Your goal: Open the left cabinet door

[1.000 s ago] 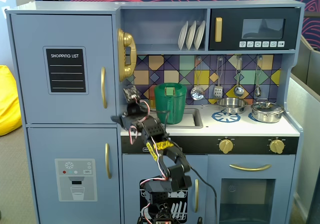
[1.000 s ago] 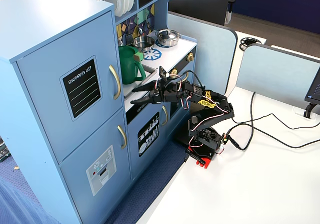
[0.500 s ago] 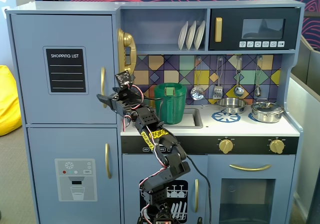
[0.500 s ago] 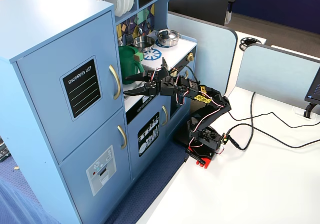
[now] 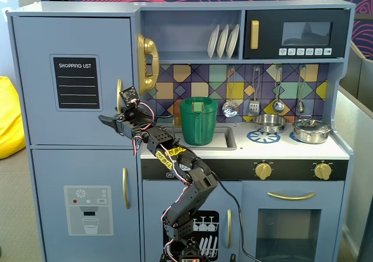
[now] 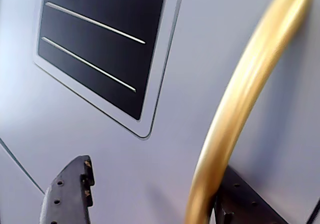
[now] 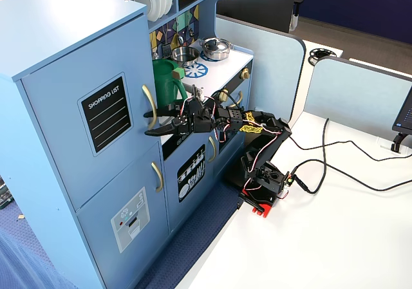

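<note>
The left cabinet door [image 5: 70, 46] is light blue with a black "SHOPPING LIST" panel [image 5: 76, 82] and stands closed in both fixed views [image 7: 64, 89]. Its vertical gold bar handle [image 5: 119, 90] sits at the door's right edge. My gripper [image 5: 112, 115] is open against the door at the handle's lower part [image 7: 148, 125]. In the wrist view the door [image 6: 200, 59] fills the frame. There the gold handle [image 6: 240, 99] passes between the jaws of my gripper [image 6: 155, 171], close against the right finger [image 6: 245, 201]. The left finger [image 6: 67, 194] stands well apart from it.
Below is a blue door with an ice/water dispenser graphic [image 5: 87, 209] and its own gold handle [image 5: 125, 187]. A gold toy phone [image 5: 145, 63] and a green pitcher [image 5: 198, 121] are right of my arm. The arm's base [image 7: 261, 186] and cables lie on a white table.
</note>
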Motion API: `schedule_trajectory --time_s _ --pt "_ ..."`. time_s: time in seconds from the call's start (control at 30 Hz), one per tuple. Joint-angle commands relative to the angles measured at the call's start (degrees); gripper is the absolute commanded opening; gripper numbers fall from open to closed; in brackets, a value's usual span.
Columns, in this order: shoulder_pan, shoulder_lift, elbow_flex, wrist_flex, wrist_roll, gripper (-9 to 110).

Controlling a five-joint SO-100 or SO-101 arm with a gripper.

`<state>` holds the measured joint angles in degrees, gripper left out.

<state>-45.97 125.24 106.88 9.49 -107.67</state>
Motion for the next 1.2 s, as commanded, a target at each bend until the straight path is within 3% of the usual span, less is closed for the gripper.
schedule_trajectory --time_s 0.0,0.53,0.83,1.17 --pt "-6.2 1.8 -2.3 -1.5 -5.2 18" --pt "-10.8 21.4 7.8 9.1 -12.7 16" --pt "-4.0 33.2 9.7 17.0 -11.7 15" --pt "14.2 33.3 5.4 30.9 -5.7 15"
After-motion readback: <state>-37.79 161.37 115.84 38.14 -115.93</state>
